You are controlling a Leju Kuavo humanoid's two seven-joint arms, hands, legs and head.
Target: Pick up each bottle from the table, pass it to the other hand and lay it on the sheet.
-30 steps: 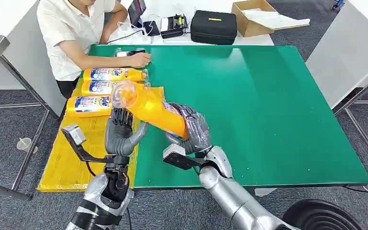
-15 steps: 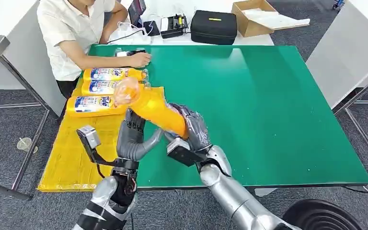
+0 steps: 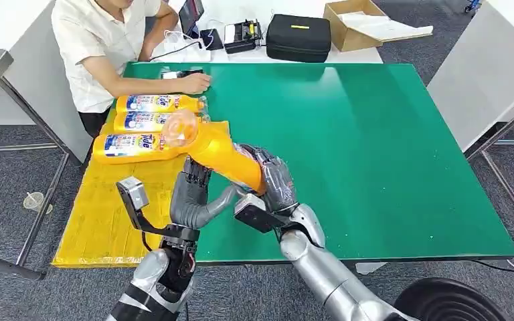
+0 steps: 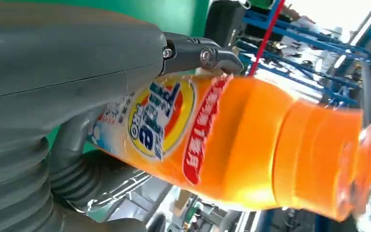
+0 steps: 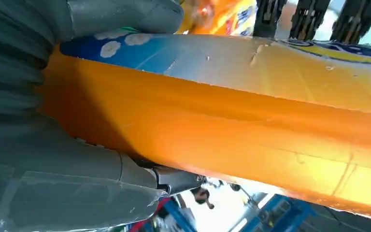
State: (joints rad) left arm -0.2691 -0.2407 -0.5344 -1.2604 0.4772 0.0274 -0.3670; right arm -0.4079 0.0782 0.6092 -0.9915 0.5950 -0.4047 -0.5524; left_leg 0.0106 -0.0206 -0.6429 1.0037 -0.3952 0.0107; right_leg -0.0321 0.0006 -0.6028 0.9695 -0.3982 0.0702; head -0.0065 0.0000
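Silver arms end in grey hands, left hand (image 3: 193,197) and right hand (image 3: 274,179), with darker fingers (image 3: 197,175)

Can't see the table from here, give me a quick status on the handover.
Right hand grips orange bottle, tilted over table. Left hand open beside it, fingers near the body. Three bottles lying on yellow sheet. Nothing blocking.

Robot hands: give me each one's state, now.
Left robot hand: open, fingers spread beneath the orange bottle.
Right robot hand: holding the orange bottle.

Head view looks down from high over the green-topped bench (image 3: 375,134); both wrist views sit tight against the same orange plastic detergent bottle (image 4: 251,145)
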